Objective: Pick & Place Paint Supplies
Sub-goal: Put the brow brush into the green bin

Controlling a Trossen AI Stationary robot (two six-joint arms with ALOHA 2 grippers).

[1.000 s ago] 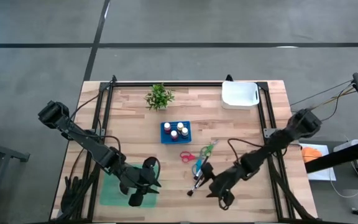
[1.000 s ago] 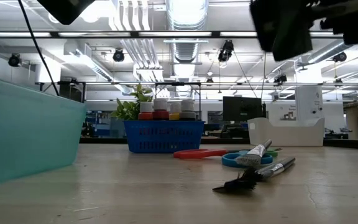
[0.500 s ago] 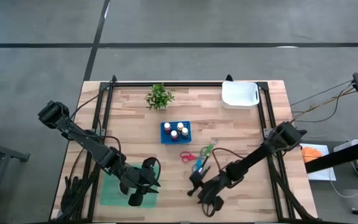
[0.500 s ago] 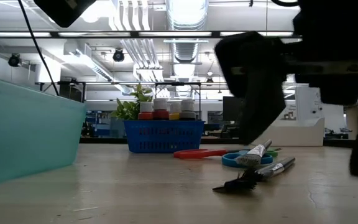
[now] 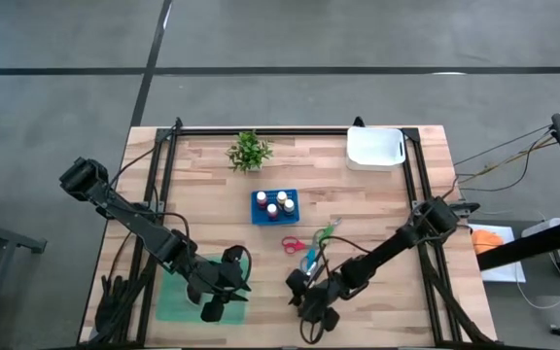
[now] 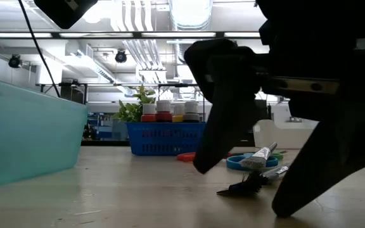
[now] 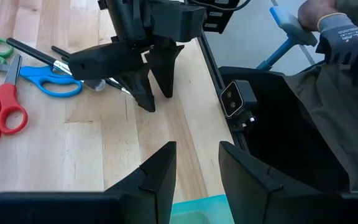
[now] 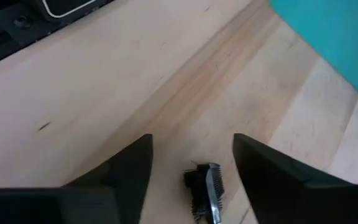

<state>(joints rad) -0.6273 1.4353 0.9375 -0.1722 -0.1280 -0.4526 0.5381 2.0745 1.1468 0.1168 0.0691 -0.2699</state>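
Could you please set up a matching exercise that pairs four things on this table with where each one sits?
Things:
1. blue basket
2. white bin
3. teal bin
4. potted plant

Places:
A. far right corner of the table
B. near edge, under the left gripper
C. middle of the table, holding paint bottles
D. far edge, left of centre

Pairs: 1-C, 2-A, 3-B, 4-D
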